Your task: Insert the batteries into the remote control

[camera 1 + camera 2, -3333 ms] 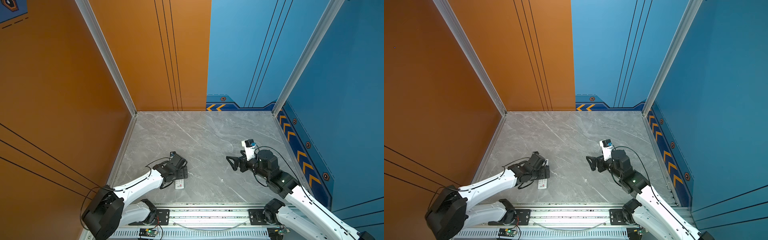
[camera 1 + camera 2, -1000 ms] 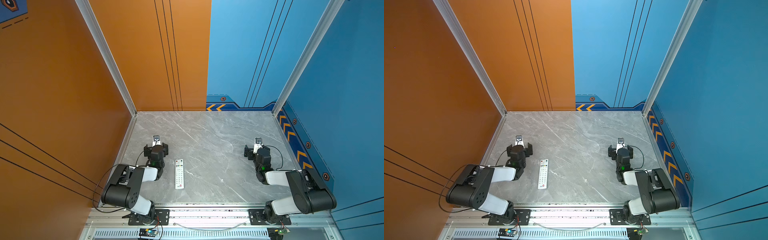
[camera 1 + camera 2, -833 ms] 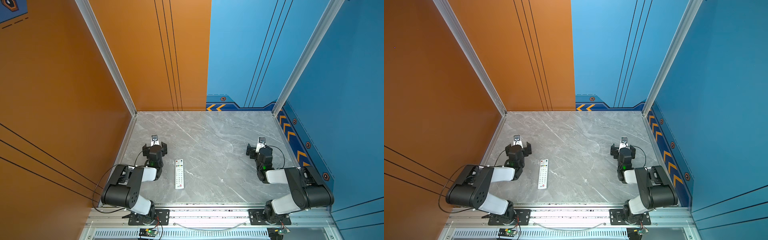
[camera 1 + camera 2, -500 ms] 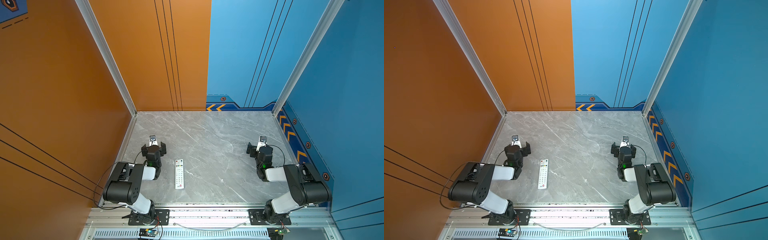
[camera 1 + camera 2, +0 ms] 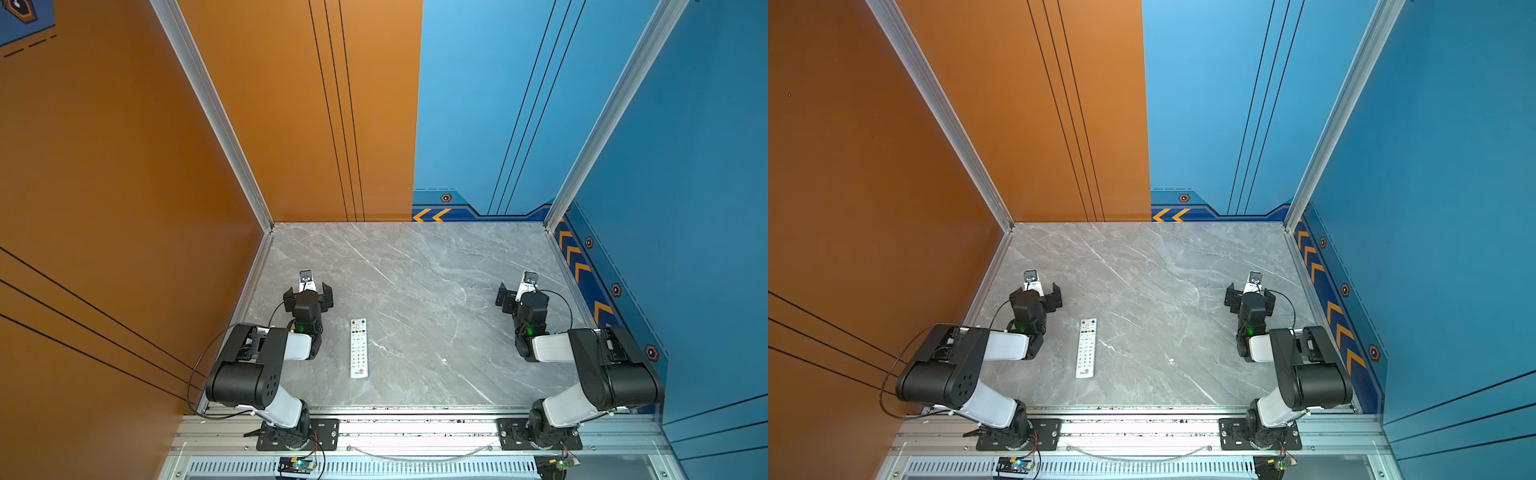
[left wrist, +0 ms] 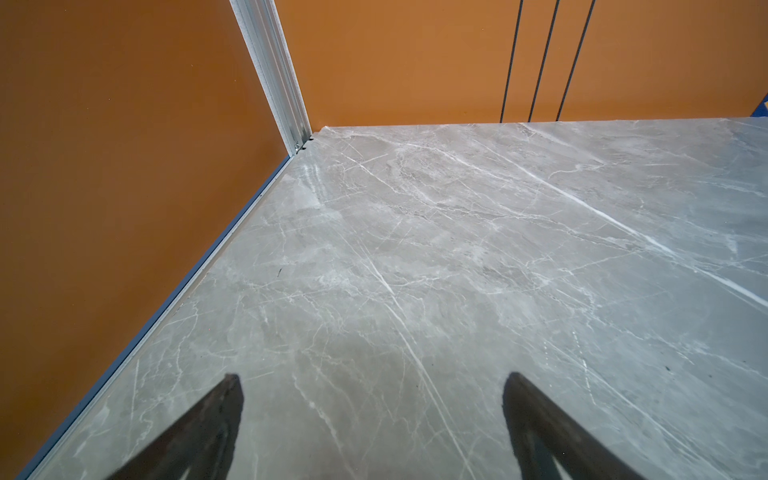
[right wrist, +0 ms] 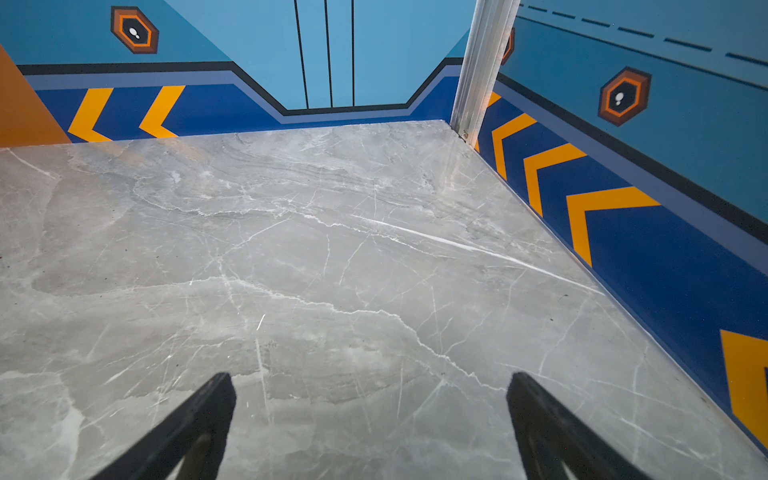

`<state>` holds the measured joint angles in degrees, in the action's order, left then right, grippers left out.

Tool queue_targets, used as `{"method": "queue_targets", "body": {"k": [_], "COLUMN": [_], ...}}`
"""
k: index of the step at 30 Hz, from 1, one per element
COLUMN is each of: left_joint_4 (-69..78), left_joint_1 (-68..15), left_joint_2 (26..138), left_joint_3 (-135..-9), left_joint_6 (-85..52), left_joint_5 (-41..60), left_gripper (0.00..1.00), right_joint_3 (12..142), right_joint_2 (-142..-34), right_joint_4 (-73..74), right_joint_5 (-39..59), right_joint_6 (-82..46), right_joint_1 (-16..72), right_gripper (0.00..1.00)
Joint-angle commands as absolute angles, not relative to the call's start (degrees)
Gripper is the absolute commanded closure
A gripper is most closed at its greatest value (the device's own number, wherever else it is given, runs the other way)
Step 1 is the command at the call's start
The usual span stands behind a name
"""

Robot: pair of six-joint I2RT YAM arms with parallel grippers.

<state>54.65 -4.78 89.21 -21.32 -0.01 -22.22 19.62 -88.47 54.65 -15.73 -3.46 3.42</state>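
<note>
Left gripper (image 5: pixel 309 294) back — remote control (image 5: pixel 359 348) nearby

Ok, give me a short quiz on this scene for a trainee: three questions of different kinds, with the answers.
1. True or false: the remote control lies button side up on the table.
2. Fill in: the fingers of the left gripper and the right gripper stand ____, holding nothing.
3. In both top views, which is nearer the remote control? A. left gripper B. right gripper C. both equally near

Key: 1 true; 2 open; 3 A.
</note>
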Motion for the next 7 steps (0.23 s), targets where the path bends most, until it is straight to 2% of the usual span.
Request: {"method": "queue_targets", "body": {"k": [1,7], "left_joint_4": [55.72,55.46], "left_joint_1": [-4.66,-4.16], "left_joint_2": [89.87,89.75], "left_joint_3": [-20.72,-20.73], "left_joint_6": [-0.16,-0.35], "left_joint_5": [-20.64,-19.98], "left_gripper": [0.02,0.02], "right_joint_3": [20.39,18.83], "right_joint_2": [-88.67,-88.51], "right_joint_4": [54.06,56.2], "right_joint_5": [-16.96,-19.04], "right_joint_6": [-4.34,-5.01], "right_joint_1": [3.7,3.78], "right_gripper": [0.0,0.0]}}
